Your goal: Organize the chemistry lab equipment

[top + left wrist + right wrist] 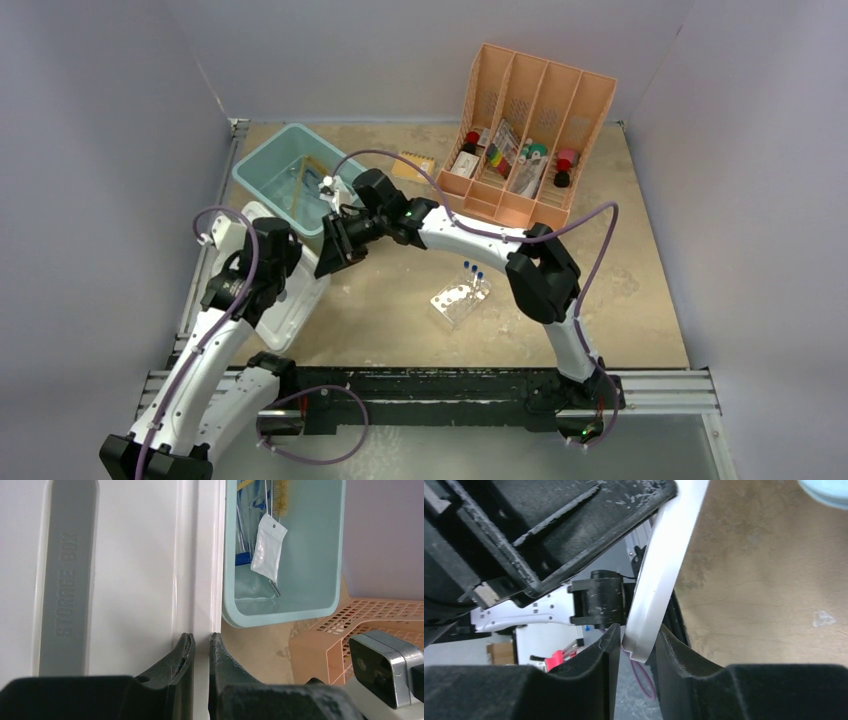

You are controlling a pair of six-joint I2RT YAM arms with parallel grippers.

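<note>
A white storage-box lid [300,292] lies tilted at the left, next to the teal bin [262,160]. My left gripper [201,642] is shut on the lid's [125,555] rim. My right gripper [636,635] has the lid's edge [664,570] between its fingers, not yet closed on it; in the top view it [330,255] reaches in from the right. The bin [310,555] holds a small clear bag [268,550], metal tongs [274,588], blue-framed goggles [244,557] and amber tubing [281,495]. The clear tube rack [458,302] with blue-capped test tubes [472,270] stands mid-table.
The peach divider [530,130] with bottles and colourful items stands at the back right. An orange notepad [413,163] lies beside the bin. Grey walls close in the table on three sides. Purple cables loop off both arms.
</note>
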